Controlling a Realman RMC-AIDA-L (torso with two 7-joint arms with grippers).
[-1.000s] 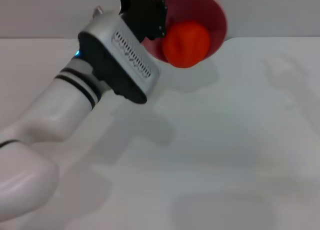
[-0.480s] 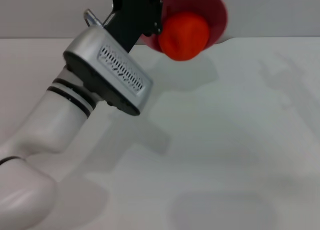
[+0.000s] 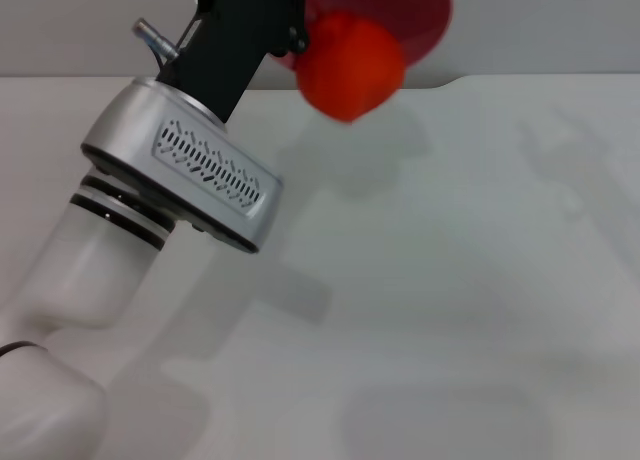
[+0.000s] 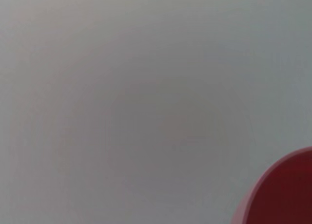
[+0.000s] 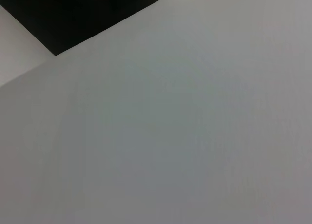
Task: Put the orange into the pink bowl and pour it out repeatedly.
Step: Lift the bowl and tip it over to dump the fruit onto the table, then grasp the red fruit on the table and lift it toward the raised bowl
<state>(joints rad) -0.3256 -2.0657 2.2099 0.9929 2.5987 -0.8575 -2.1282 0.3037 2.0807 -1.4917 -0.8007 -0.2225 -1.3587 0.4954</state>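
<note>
orange (image 3: 348,65) bright, roundish, at tipped pink bowl (image 3: 405,15) mouth, left pincer (image 3: 290,35) holding bowl

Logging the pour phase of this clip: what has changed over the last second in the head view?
The left end effector has lifted and tipped the glossy round pink plastic bowl further, its inside now darker. The bright orange-red toy orange has rolled out past the rim, towards the robot and its left. The left arm has risen. The white table is unchanged, and the right arm stays out of the head view.
</note>
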